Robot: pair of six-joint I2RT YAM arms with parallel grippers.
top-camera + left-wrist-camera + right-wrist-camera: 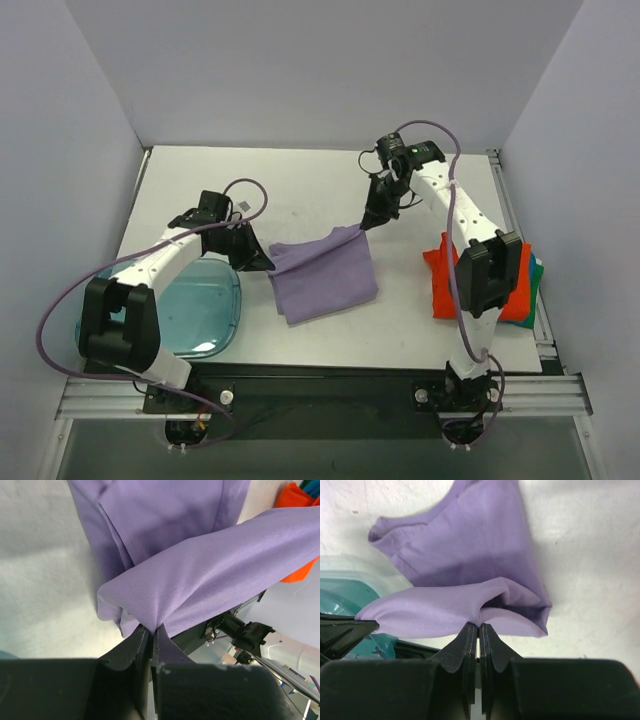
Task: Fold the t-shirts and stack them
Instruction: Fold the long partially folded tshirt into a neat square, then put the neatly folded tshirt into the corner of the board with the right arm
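roughly at the middle of the table [300,185], the lavender t-shirt [325,275] lies partly folded. most of its cloth rests flat on the white surface, and its far edge is lifted and stretched between the two grippers. the left gripper [262,262] pinches the shirt's left corner; the left wrist view shows its dark fingers pressed together on a bunched fold of purple cloth. the right gripper [366,226] clamps the opposite, far-right corner, jaws closed tight with only a thin layer of fabric between them. in the right wrist view the cloth rolls over just above the fingertips. between the two pinch points the raised edge runs as a band above the rest of the shirt, which spreads toward the near edge of the table.

to the right, well apart from the purple shirt, the orange-red t-shirt [440,285] lies folded, partly hidden behind the right arm's upper link. a green-teal t-shirt [537,272] shows only as a thin edge under the orange one at its right side. on the left, a translucent blue tray [205,310] sits at the table's near left, just beside the purple shirt and beneath the left arm.
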